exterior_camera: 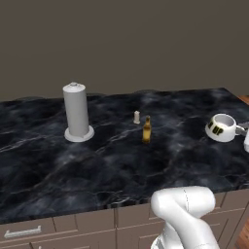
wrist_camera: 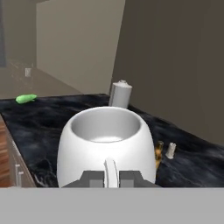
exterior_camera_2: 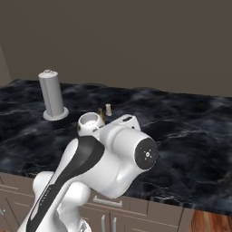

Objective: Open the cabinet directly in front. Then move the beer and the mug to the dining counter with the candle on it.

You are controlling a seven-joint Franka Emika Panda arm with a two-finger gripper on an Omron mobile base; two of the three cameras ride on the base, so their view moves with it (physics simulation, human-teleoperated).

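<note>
Mug sits clamped in the gripper, whose two dark fingertips pinch the white handle from either side in the hand view, the jaws drawn together on it. In that view the cup's round open mouth faces up and its pale inside is bare.

From the left base camera the mug hangs at about three o'clock, above the right part of the dining counter, upright with its mouth facing up, with a dark and yellow mark on its side. Whether it touches the marble or floats just over it cannot be told. In the right base view the mug peeks out behind the arm's big white joint, at roughly nine o'clock from the picture's centre.

On the black veined marble stands the beer, upright, near the middle of the left base view. The candle stands just beside it, at about eleven o'clock from the bottle, apart from it. A tall grey cylinder on a round base stands well away at nine o'clock from the bottle.

In the hand view a small green object lies on the marble at ten o'clock from the mug, far off.
</note>
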